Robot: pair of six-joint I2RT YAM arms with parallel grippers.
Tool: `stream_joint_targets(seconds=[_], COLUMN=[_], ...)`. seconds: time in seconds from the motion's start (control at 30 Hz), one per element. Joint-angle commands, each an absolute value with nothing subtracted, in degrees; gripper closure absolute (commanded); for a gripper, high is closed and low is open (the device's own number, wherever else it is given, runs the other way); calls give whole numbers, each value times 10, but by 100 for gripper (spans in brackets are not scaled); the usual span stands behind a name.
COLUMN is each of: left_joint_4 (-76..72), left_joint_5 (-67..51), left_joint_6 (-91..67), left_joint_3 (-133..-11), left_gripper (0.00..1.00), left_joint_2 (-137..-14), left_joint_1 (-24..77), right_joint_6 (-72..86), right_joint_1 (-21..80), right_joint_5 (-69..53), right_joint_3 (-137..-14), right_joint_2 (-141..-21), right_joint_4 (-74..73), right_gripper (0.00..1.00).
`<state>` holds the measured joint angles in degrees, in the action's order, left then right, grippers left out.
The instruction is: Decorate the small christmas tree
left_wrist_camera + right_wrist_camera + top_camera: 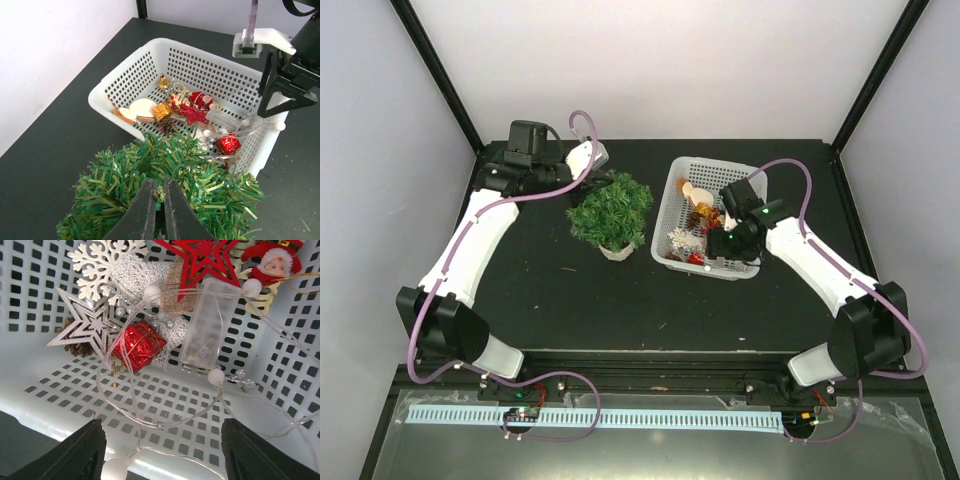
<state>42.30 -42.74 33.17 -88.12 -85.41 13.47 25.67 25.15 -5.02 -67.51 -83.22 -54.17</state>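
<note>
The small christmas tree (pixel 612 210) stands upright on its beige base (pixel 616 251), just left of the white basket (pixel 125 75), with no ornament on it that I can see. The left gripper (pixel 159 187) is buried in the top needles with its jaws almost pressed together on a tuft, probably to steady the tree for hanging. The right gripper (pixel 162 440) hangs over the basket's near end, jaws spread wide, likely lining up a pick. Below it are a red gift box (pixel 137 347), a silver star (pixel 90 325), a white snowflake (pixel 107 260) and a red star (pixel 205 255). A light string's battery box (pixel 207 327) and its thin wire lie across them, so snagging looks likely. The wire's path is hard to trace, and the right fingers are cut off at the frame edge. From above, the left fingers are hidden behind the tree.
</note>
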Motion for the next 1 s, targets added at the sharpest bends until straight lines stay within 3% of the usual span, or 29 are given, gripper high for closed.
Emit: stream_joint_targets(seconds=[0.0, 0.23, 0.43, 0.53, 0.67, 0.77, 0.97], left_joint_4=[385, 377, 367, 366, 365, 361, 359], left_joint_5=[-437, -435, -428, -426, -426, -419, -403], left_joint_6=[325, 321, 316, 311, 307, 305, 299], left_joint_3=[-885, -864, -849, -847, -840, -835, -832], left_gripper=[99, 98, 89, 76, 45, 29, 15], left_joint_2=[-846, -842, -836, -832, -822, -811, -791], left_joint_1=[130, 130, 130, 129, 129, 129, 128], right_joint_6=[262, 250, 239, 237, 236, 235, 226], right_joint_1=[264, 284, 299, 308, 311, 312, 311], right_joint_5=[-58, -62, -59, -46, -33, -28, -21], right_joint_3=[-695, -718, -731, -730, -718, -709, -724], right_joint_2=[-839, -866, -885, -880, -867, -865, -907], right_joint_4=[-534, -543, -556, -565, -571, -570, -558], right_gripper=[35, 35, 39, 42, 45, 47, 47])
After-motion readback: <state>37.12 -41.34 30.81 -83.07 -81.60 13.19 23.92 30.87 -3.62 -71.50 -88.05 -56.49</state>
